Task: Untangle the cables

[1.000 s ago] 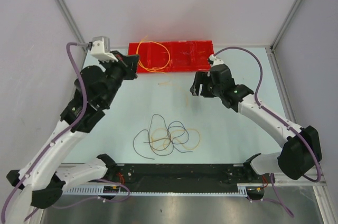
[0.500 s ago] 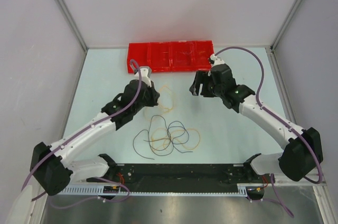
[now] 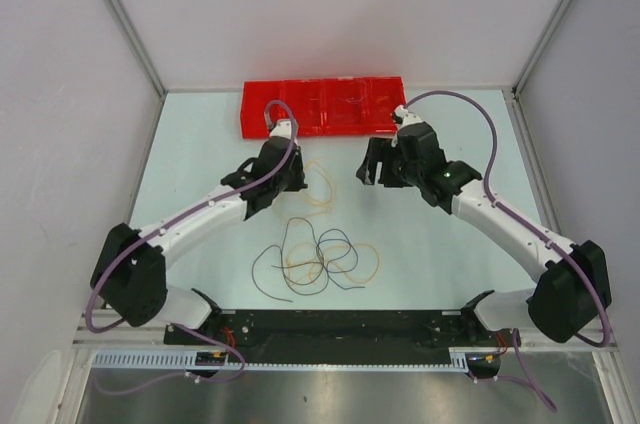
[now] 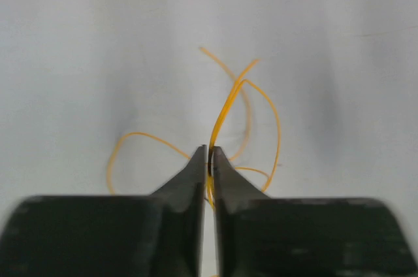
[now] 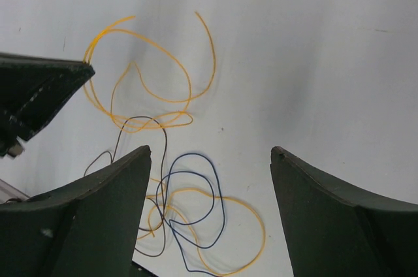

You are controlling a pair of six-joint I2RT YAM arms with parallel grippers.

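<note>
- The left gripper [image 4: 210, 154], clamped on a yellow wire [image 4: 226, 107] between the red tray [image 3: 300, 116] and the tangle [image 3: 320, 259], could let the thin wire slip.
- The right gripper [image 5: 210, 153] hovers by the tray with its fingers apart; the dragged loop may snag the tangle.

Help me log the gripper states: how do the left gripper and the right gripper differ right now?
The left gripper is shut, fingers nearly touching; the right gripper is wide open. The left gripper pinches a yellow cable; the right gripper holds nothing. Both have dark fingers and sit between the tangled cables and the red tray.
</note>
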